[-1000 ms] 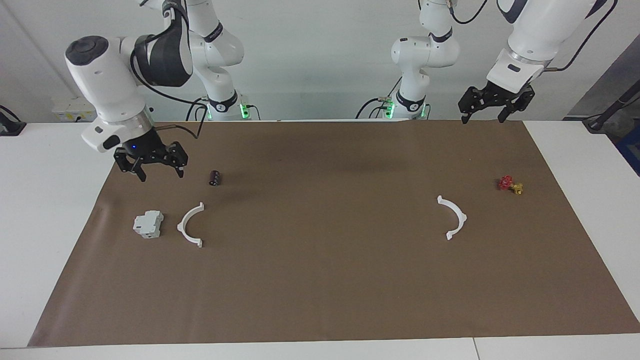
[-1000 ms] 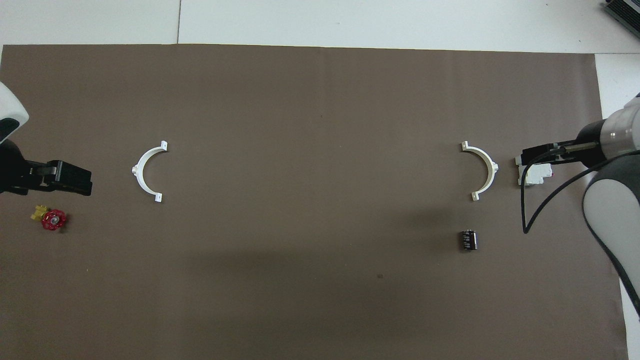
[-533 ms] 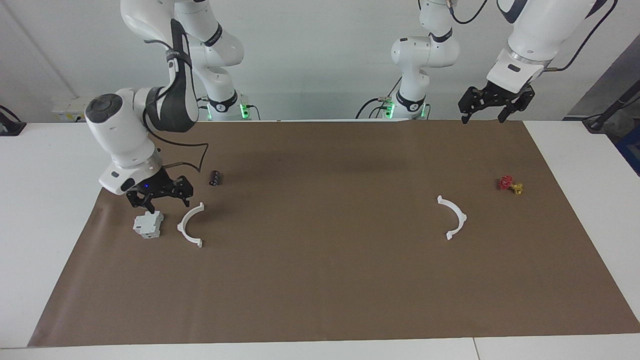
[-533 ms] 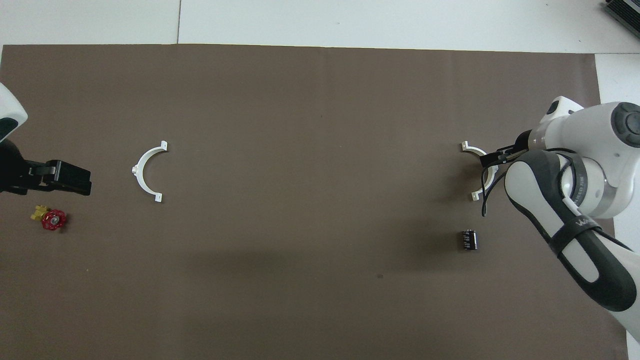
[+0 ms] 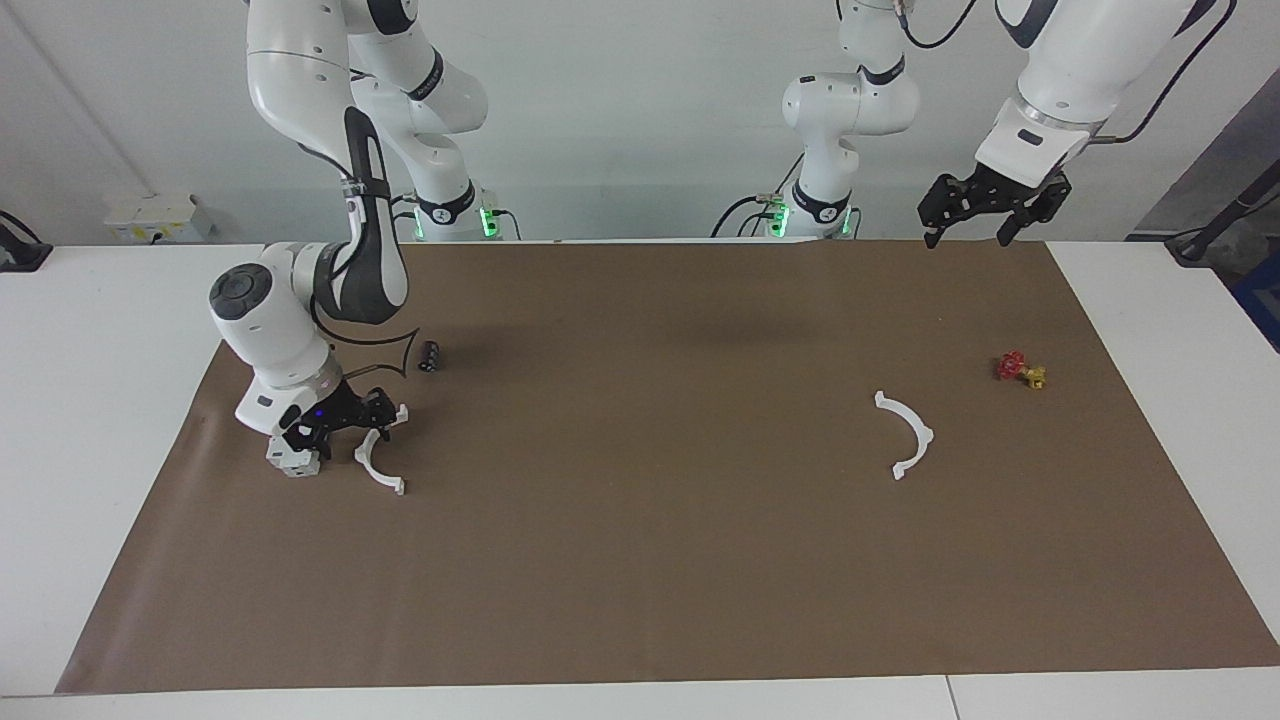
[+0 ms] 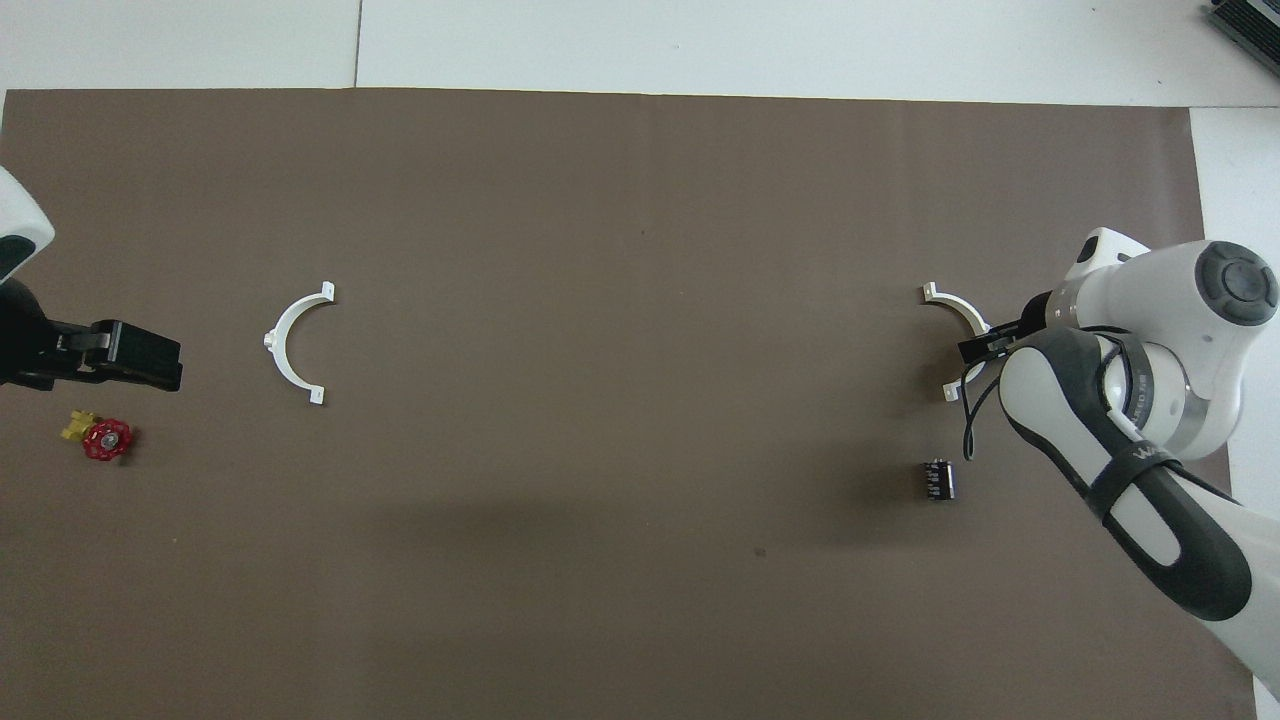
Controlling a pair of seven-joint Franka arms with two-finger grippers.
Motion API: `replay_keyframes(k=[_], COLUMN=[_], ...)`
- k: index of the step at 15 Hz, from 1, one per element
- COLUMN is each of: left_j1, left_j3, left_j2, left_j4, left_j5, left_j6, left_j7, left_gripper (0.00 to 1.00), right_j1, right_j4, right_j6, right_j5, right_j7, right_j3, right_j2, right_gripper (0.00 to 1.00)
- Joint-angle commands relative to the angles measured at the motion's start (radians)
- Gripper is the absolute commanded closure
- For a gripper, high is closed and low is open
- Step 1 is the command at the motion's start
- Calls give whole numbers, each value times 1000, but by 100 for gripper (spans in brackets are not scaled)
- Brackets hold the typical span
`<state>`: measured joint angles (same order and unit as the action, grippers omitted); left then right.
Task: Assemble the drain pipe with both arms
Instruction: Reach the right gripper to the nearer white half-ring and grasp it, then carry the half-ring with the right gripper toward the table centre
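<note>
Right gripper (image 5: 345, 428) is low at one white half-ring (image 5: 378, 465), fingers either side of its curve (grip not discernible), grey-white block (image 5: 293, 459) just beside. Second half-ring (image 5: 905, 435) lies flat toward the left arm's end. Left gripper (image 5: 980, 222) waits high, fingers spread.

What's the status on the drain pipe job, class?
Right claw down at its half-ring, grip unconfirmed. Left claw open, waiting above the mat's edge. Other half-ring untouched. Grey block crowds the right claw.
</note>
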<state>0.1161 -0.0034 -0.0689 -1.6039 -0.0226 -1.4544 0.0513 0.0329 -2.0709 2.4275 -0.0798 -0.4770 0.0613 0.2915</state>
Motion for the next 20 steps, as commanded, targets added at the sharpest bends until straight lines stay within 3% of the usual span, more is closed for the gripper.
replay_keyframes(k=[1, 2, 3, 4, 6, 11, 13, 16, 20], left_j1=[-1, -1, -3, -3, -1, -1, -1, -1, -1], left_j3=[8, 11, 13, 13, 11, 13, 11, 13, 13], left_j2=[-9, -9, -9, -9, -9, -9, -9, -9, -9], left_j4=[-14, -13, -13, -14, -13, -14, -13, -14, -13], left_j5=[-7, -7, -7, -7, -7, -7, -7, -7, -7], left_j6=[-4, -4, -4, -6, -6, -4, -4, -4, -4], left_j7=[12, 13, 13, 13, 13, 13, 13, 15, 13], left_gripper=[0, 0, 0, 0, 0, 0, 0, 0, 0], right_j1=[21, 22, 24, 24, 15, -48, -123, -267, -442], right_j4=[-51, -51, -49, -41, 4, 138, 170, 212, 259], right_j6=[96, 102, 105, 102, 59, -138, -180, -195, -212], right_j5=[-32, -32, -32, -52, -127, -115, -98, 27, 40], right_j7=[-46, -48, -48, -40, -46, 75, 199, 493, 766], right_j3=[-9, -9, -11, -11, -9, -11, -8, -11, -11], right_j2=[3, 9, 12, 15, 17, -2, -3, 3, 17], right_gripper=[36, 47, 95, 100, 100, 100, 100, 100, 100])
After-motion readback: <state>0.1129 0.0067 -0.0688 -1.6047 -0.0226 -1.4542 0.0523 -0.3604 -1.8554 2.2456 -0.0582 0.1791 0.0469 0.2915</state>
